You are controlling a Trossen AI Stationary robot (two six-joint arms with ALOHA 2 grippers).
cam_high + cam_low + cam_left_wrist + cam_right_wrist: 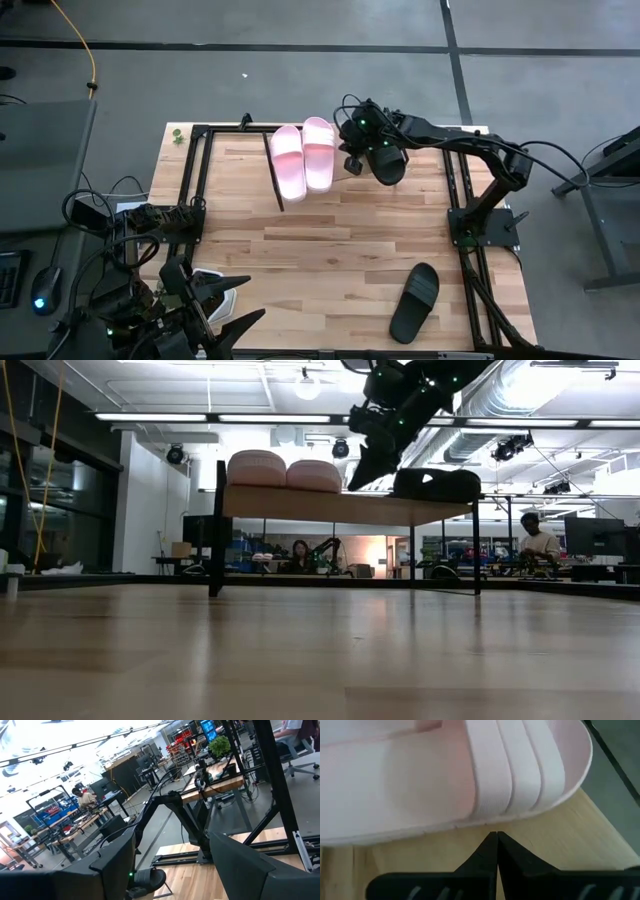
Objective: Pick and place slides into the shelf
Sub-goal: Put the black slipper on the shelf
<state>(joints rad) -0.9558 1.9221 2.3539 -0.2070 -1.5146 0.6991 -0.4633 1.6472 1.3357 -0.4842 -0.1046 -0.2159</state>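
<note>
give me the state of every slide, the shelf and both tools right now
pink slides: side by side on shelf
black slide: on shelf under right arm
second black slide: on tabletop
shelf: three slides on it
right tool: shut, empty
left tool: open, empty

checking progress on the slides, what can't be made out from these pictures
- Black slide on the shelf: high view, mostly hidden under the right gripper.
- Black slide on the table: missing from the low view.
- Left gripper: high view, arm cut by the bottom edge.
</note>
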